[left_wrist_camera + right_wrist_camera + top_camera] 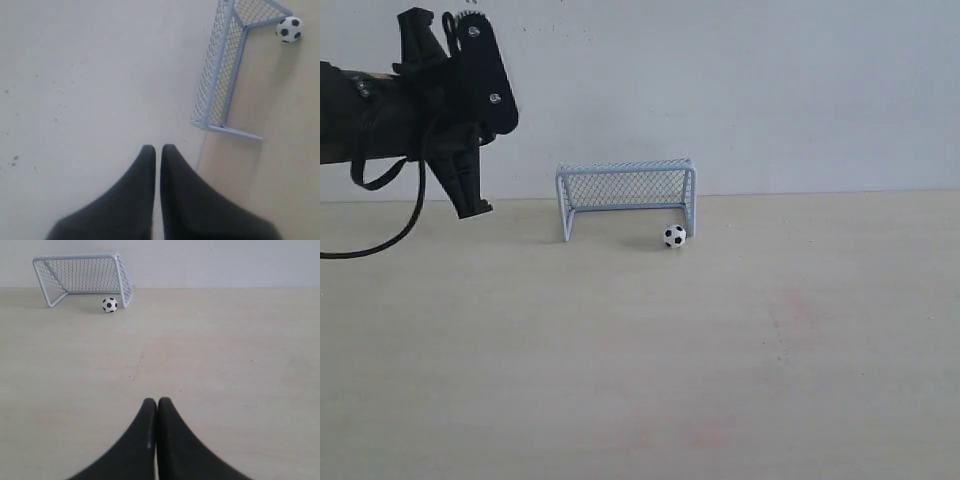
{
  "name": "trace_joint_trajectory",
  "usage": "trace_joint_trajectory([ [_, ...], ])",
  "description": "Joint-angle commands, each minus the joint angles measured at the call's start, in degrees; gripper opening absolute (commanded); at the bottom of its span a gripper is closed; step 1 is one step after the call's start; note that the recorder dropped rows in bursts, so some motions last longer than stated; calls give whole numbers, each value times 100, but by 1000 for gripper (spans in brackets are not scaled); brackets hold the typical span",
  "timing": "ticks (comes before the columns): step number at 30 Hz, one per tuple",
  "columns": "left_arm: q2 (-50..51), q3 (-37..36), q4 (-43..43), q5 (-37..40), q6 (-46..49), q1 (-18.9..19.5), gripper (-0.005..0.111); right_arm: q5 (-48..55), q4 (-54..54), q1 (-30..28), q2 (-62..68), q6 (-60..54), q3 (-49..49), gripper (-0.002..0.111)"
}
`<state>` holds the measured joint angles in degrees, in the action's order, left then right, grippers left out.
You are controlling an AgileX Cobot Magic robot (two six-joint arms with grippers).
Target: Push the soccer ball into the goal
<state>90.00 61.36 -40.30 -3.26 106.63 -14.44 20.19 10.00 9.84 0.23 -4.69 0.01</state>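
The pale blue-white goal (626, 195) stands at the back of the table against the wall, mouth facing forward. The soccer ball (674, 236) rests on the table just in front of the goal's right post, at the mouth's edge. My left gripper (473, 207) hangs shut and empty in the air at upper left, well left of the goal. In the left wrist view the goal (225, 75) and the ball (289, 29) lie beyond the shut left gripper (158, 148). The right wrist view shows the goal (82, 277), the ball (110, 304) and my shut, empty right gripper (157, 401) far back from them.
A pale wooden table (640, 360) runs to a white wall (770, 90) right behind the goal. A black cable (390, 235) loops down from the left arm.
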Motion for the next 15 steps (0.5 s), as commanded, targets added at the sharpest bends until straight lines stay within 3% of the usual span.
trace_joint_trajectory([
  [1, -580, -503, -128, 58, -1207, 12, 4, -26, -4, -19, -23, -16, -1, 0],
  [2, -907, -747, -128, 58, -2131, 12, 4, -26, -4, -19, -23, -16, -1, 0],
  [5, -1435, -1072, -128, 510, -3132, 12, 4, -65, -4, -19, -23, -16, -1, 0],
  [9, -2207, -1391, -177, 2110, -3852, -10, 4, -65, -4, -19, -23, -16, -1, 0],
  [11, -2906, -1823, -1137, 3249, -3937, -10, 4, -65, -4, -19, -23, -16, -1, 0],
  [15, -3640, -2366, -2956, 4678, -3935, -10, 4, -65, -4, -19, -23, -16, -1, 0],
])
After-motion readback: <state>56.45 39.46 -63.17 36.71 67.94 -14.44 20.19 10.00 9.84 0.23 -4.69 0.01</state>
